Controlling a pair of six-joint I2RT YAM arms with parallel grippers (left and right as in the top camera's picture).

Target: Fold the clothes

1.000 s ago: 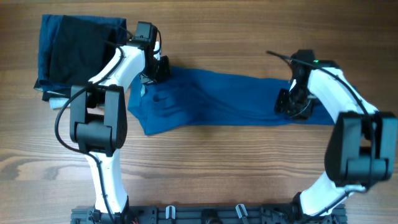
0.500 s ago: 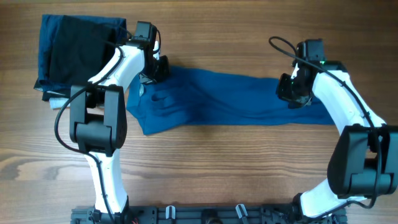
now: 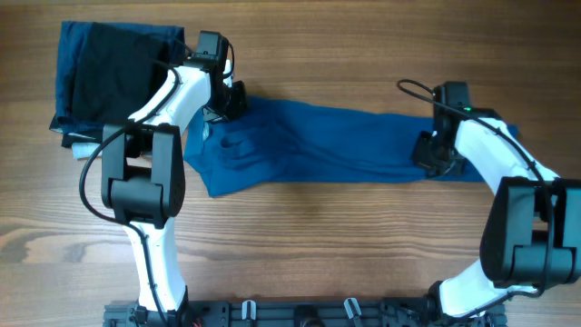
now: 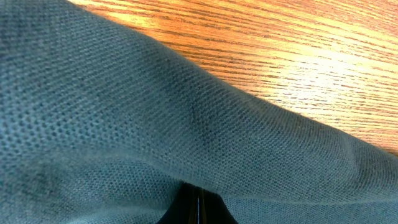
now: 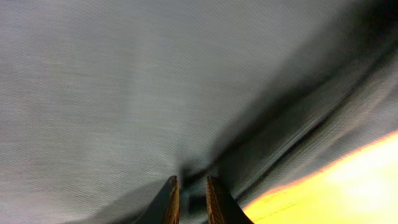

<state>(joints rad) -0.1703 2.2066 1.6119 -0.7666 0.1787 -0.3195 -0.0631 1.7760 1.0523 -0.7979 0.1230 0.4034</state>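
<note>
R gripper (image 3: 432, 153) further right, its jaws & L gripper's (image 3: 232, 100) tight on stretched, rumpled blue shirt (image 3: 318, 145)

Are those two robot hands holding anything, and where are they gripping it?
Both pinch the blue polo shirt: left gripper at its left end's far edge, right gripper near its right end.

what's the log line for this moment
shirt: long strip on table | left fingers: shut on shirt | right fingers: shut on shirt

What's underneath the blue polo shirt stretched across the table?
Around the polo shirt the wooden table and a folded dark navy cloth show. The cloth covers everything directly beneath it, so anything lying there cannot be seen.
</note>
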